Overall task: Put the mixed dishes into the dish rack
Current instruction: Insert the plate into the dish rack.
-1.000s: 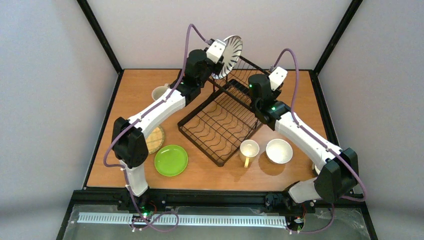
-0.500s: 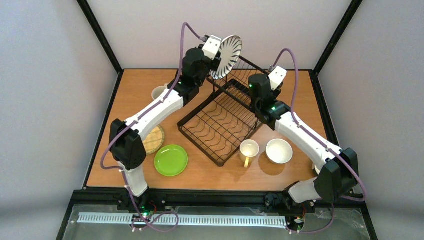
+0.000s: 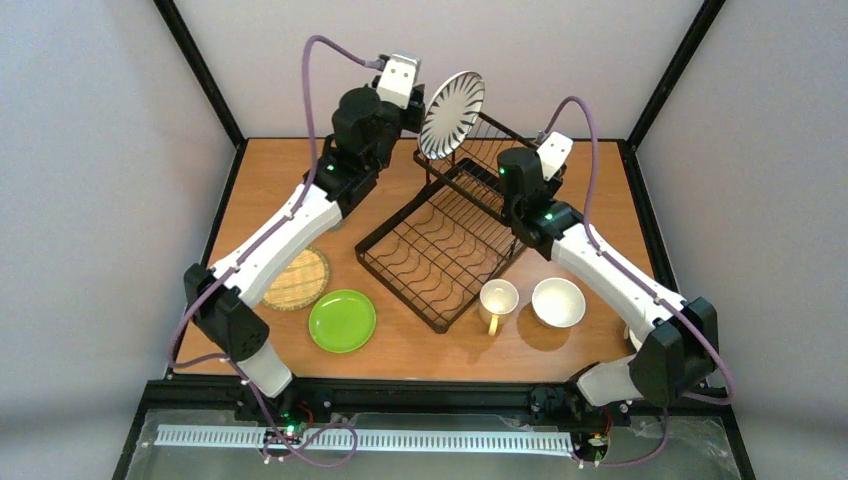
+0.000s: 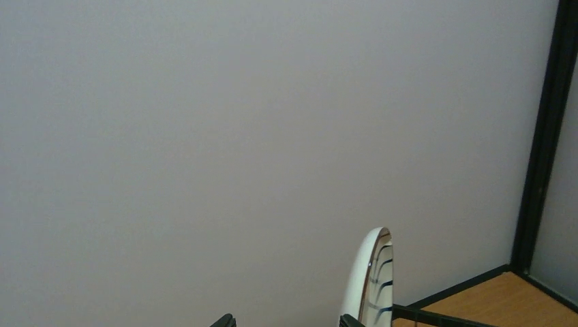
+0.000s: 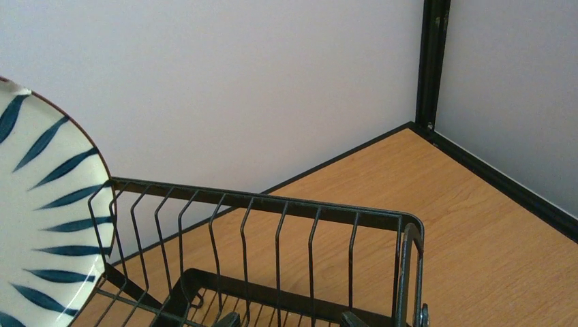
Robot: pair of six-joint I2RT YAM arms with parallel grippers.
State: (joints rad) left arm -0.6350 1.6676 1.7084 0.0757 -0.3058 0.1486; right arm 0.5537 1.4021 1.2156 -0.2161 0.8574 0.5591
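The black-and-white striped plate (image 3: 452, 113) stands on edge in the tall basket end of the black wire dish rack (image 3: 436, 252). My left gripper (image 3: 416, 107) hangs just left of the plate, open and empty. In the left wrist view the plate's rim (image 4: 372, 276) rises just outside the right fingertip (image 4: 349, 320). My right gripper (image 3: 519, 166) hovers open over the basket's right side; its view shows the plate (image 5: 41, 225) and the rack's rim (image 5: 272, 204). The lime-green plate (image 3: 342, 320), the woven bamboo plate (image 3: 299, 278), a pale mug (image 3: 497, 300) and a white bowl (image 3: 558, 302) lie on the table.
The wooden table (image 3: 620, 200) is fenced by a black frame and pale walls. The left arm's forearm (image 3: 290, 225) crosses above the bamboo plate's far edge. The right arm's forearm (image 3: 600, 265) passes just behind the mug and the bowl.
My left gripper has opened, let go of the striped plate and drawn back up and to the left. The plate stays standing in the rack. The right arm has not moved.
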